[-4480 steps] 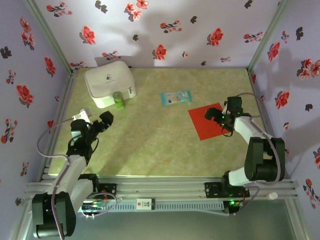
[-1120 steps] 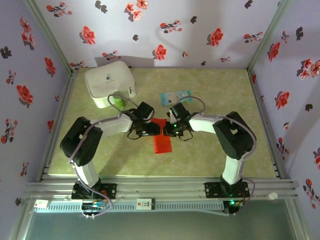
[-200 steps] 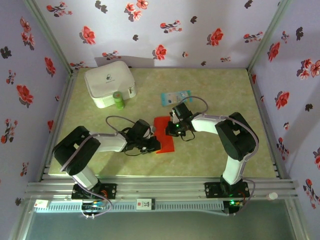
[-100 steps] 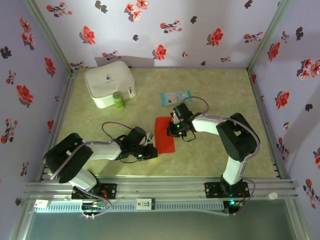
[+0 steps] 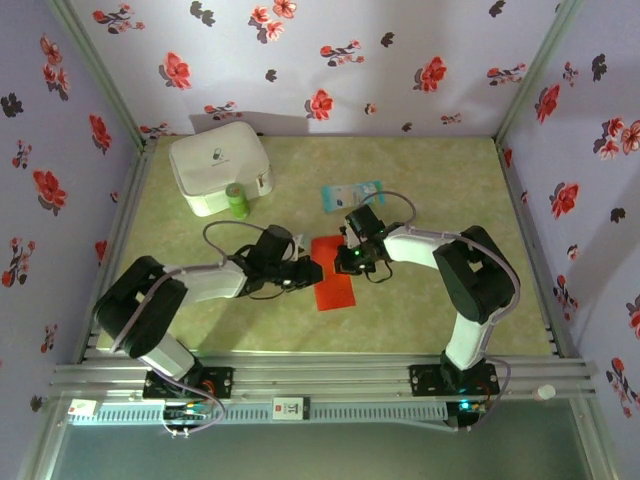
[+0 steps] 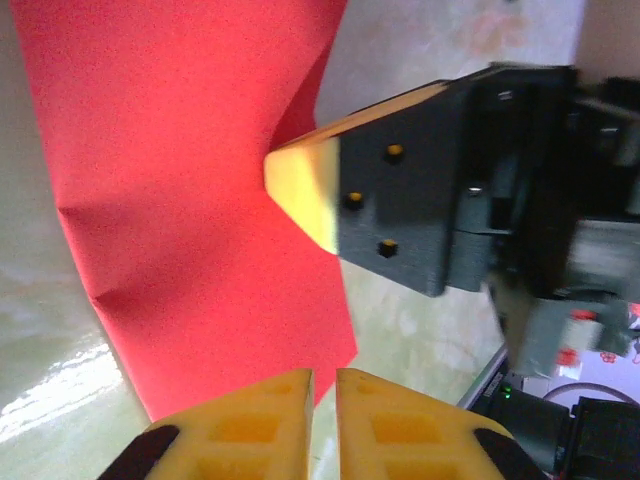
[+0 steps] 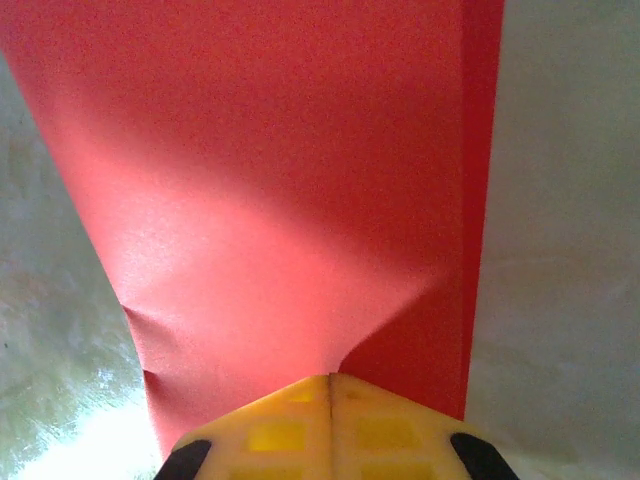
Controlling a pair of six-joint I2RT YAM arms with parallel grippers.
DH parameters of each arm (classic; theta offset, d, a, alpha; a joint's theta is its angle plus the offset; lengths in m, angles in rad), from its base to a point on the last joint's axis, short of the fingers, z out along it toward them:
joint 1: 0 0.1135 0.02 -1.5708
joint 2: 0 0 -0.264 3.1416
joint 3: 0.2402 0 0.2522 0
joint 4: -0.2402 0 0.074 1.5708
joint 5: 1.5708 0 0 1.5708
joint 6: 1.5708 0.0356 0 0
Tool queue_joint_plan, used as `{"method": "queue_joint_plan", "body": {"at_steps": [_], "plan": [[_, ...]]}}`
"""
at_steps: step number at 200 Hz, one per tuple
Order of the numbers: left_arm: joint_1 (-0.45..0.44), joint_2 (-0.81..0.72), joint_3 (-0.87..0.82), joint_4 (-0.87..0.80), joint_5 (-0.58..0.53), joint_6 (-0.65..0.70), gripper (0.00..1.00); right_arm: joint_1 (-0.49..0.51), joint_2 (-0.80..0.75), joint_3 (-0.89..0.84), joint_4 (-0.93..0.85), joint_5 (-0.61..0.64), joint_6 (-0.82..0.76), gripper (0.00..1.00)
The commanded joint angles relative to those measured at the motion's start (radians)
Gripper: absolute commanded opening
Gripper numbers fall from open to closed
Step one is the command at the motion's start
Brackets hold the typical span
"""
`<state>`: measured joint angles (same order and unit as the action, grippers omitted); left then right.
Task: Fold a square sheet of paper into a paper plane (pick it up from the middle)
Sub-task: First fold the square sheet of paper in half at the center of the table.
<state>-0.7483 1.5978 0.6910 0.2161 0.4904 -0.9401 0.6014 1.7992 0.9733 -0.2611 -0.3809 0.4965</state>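
The red square sheet of paper lies folded into a narrow strip on the green table, between both grippers. My right gripper is shut on its right edge; in the right wrist view the sheet puckers up into the closed yellow tips. My left gripper sits at the sheet's left edge, shut, with only a thin slit between the fingers and no paper visible in it. In the left wrist view the red sheet is creased where the right gripper's yellow tip pinches it.
A white boxy case stands at the back left with a small green bottle in front of it. A pale blue packet lies just behind the right gripper. Flowered walls enclose the table on three sides.
My left gripper has swung from the front left back up to the paper's left edge. The right gripper has kept its pinch, and the sheet has shifted slightly.
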Motion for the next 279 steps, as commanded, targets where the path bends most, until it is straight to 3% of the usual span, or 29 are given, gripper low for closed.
{"method": "queue_joint_plan", "body": {"at_steps": [1,65,113,164,181,197,228,279], "plan": [[-0.013,0.050,0.016,0.025,0.053,0.013,0.14,-0.008,0.027,-0.019,-0.136,0.068,-0.030,0.00],[-0.075,0.126,-0.011,-0.033,0.060,0.030,0.10,-0.009,0.034,-0.010,-0.158,0.085,-0.047,0.00],[-0.164,0.103,0.031,-0.323,0.012,0.149,0.07,-0.017,0.032,-0.009,-0.161,0.091,-0.051,0.00],[-0.174,-0.005,0.043,-0.352,0.012,0.158,0.08,-0.022,0.032,-0.005,-0.168,0.092,-0.076,0.00],[-0.146,-0.078,0.043,-0.259,0.005,0.169,0.08,-0.023,0.032,-0.004,-0.170,0.082,-0.077,0.00],[-0.063,-0.118,0.033,-0.153,0.020,0.142,0.07,-0.023,0.028,-0.002,-0.166,0.071,-0.068,0.00],[0.083,-0.049,0.113,-0.060,0.075,0.107,0.07,-0.023,0.027,-0.003,-0.145,0.056,-0.050,0.00],[0.106,0.139,0.219,-0.039,0.075,0.096,0.06,-0.023,0.020,-0.022,-0.132,0.056,-0.040,0.00]]}}
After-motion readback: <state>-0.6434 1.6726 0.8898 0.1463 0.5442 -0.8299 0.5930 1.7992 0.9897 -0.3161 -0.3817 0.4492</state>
